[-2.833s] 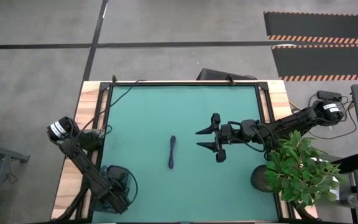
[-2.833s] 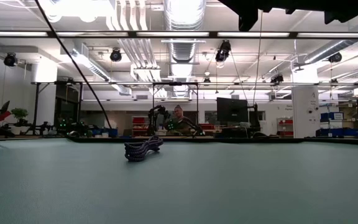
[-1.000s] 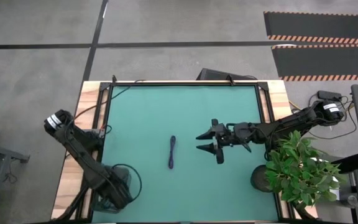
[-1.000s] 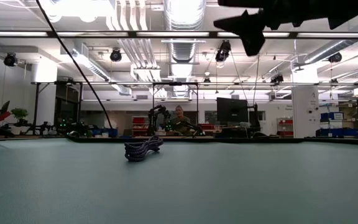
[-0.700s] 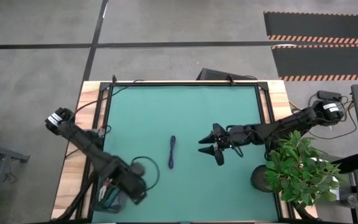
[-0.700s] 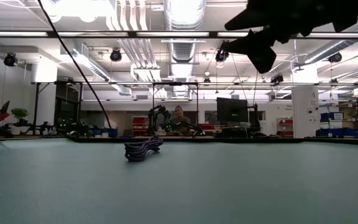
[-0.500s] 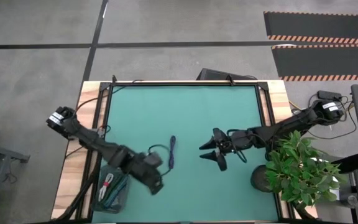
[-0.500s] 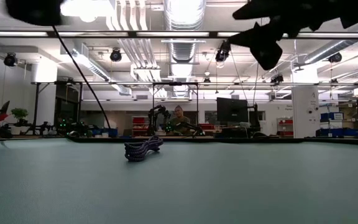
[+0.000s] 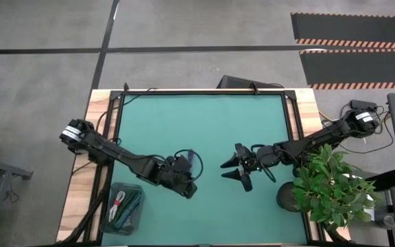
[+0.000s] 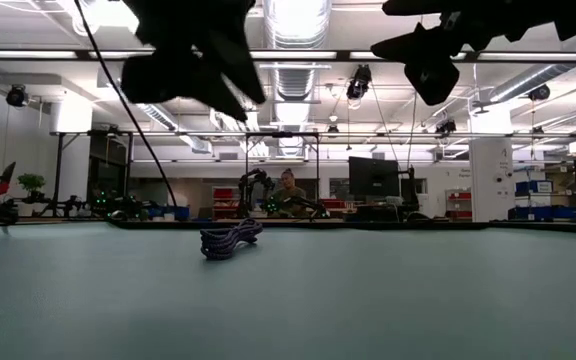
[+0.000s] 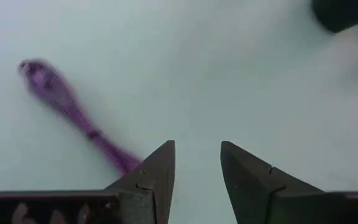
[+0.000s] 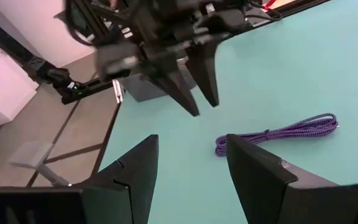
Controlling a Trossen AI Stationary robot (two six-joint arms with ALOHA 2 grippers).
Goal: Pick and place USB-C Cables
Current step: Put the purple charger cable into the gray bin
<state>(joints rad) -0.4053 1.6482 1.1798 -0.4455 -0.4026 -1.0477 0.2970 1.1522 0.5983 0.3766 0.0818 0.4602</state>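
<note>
A dark purple USB-C cable bundle (image 10: 230, 238) lies stretched out on the green mat near the middle of the table; it also shows in the left wrist view (image 11: 73, 112) and the right wrist view (image 12: 278, 132). My left gripper (image 9: 186, 185) hangs open above the mat, slanting down, next to the cable's near end, and its arm hides most of the cable from above. My right gripper (image 9: 224, 170) is open in the air to the right of the cable, pointing toward the table's left. Neither gripper touches anything.
A clear bin (image 9: 123, 208) on the green mat at the near left holds teal cable bundles and a white one with a red tie. A potted plant (image 9: 331, 189) stands at the near right corner. Black wires run along the table's far edge (image 9: 204, 90).
My left arm has swung from over the bin at the near left toward the middle of the table, turning its wrist, and now hangs open over the purple cable's near end. My right gripper has rolled a little and drifted slightly toward the near edge. The cable has not moved.
</note>
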